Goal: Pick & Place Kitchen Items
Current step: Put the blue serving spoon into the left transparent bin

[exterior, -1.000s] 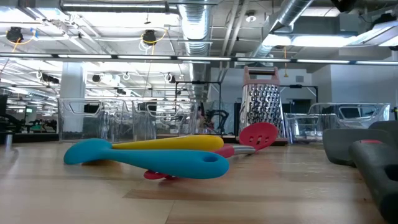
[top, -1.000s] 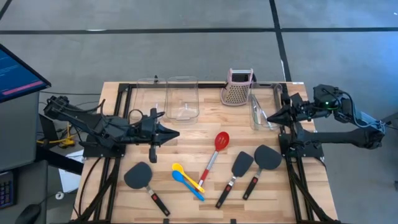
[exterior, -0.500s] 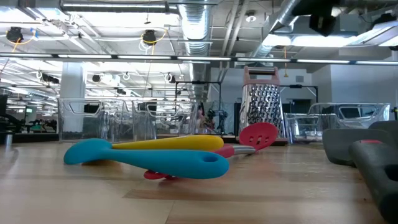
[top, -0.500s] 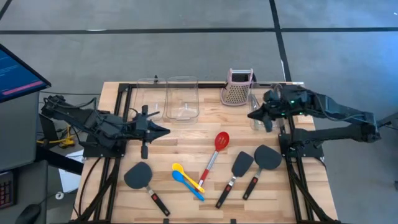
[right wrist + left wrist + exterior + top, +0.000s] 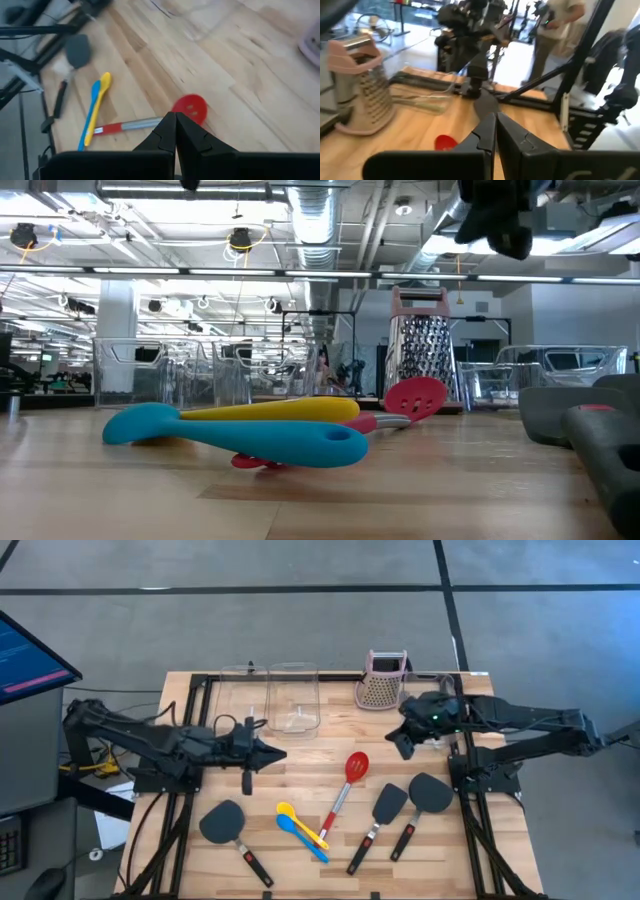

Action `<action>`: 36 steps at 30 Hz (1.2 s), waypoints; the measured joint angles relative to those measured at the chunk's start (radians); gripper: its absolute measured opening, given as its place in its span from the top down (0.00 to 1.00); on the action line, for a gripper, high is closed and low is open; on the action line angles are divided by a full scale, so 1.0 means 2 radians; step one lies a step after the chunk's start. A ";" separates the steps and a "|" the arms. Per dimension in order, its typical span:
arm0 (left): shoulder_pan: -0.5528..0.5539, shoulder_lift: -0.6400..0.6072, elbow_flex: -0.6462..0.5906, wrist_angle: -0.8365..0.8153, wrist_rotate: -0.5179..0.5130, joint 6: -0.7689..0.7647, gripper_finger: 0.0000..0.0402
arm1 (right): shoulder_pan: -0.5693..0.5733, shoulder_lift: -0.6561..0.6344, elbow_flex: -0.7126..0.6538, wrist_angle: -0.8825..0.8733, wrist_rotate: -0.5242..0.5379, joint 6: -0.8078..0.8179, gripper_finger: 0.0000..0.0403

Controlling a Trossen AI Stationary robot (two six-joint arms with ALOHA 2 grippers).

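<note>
red spoon [image 5: 346, 787] lies diagonally, bowl toward the grater [image 5: 380, 681]; both arms' fingers closed, empty.

The high view looks down at a slant on the whole worktop [image 5: 300, 765]. The low view sits at worktop level, very near the blue spoon [image 5: 240, 442], facing the far grater [image 5: 420, 355]. The left wrist view looks sideways across the worktop, the right one slants down at it, and they share the red spoon [image 5: 190, 107].

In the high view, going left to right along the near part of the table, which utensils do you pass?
Lone black spatula → yellow spoon and blue spoon, side by side → red spoon → middle black spatula → rightmost black spatula.
</note>
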 joint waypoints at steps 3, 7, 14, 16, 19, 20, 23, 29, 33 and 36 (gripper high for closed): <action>0.030 0.000 -0.033 0.056 0.035 -0.014 0.99 | 0.000 0.020 0.000 -0.012 0.010 0.037 1.00; 0.058 0.000 -0.066 0.070 0.054 -0.057 0.99 | 0.000 0.052 0.000 -0.039 -0.004 0.061 1.00; 0.063 0.000 -0.093 0.076 0.072 -0.090 0.99 | 0.004 0.102 0.000 -0.034 -0.006 0.064 1.00; 0.063 0.000 -0.094 0.077 0.080 -0.090 0.99 | 0.006 0.111 0.000 -0.018 -0.014 0.064 1.00; 0.063 0.000 -0.094 0.077 0.081 -0.089 0.99 | 0.013 0.125 0.000 0.018 -0.036 0.064 1.00; 0.063 0.000 -0.094 0.077 0.081 -0.089 0.99 | 0.017 0.129 0.000 0.037 -0.047 0.064 1.00; 0.063 0.000 -0.094 0.076 0.102 -0.089 0.99 | 0.032 0.140 0.000 0.088 -0.059 0.064 1.00; 0.056 0.000 -0.094 0.076 0.188 -0.088 0.99 | 0.044 0.149 0.000 0.138 -0.052 0.064 1.00; 0.053 0.000 -0.094 0.076 0.189 -0.085 0.99 | 0.042 0.139 0.000 0.146 -0.023 0.067 1.00; 0.053 0.000 -0.092 0.074 0.187 -0.072 0.99 | 0.042 0.125 0.001 0.156 -0.004 0.068 1.00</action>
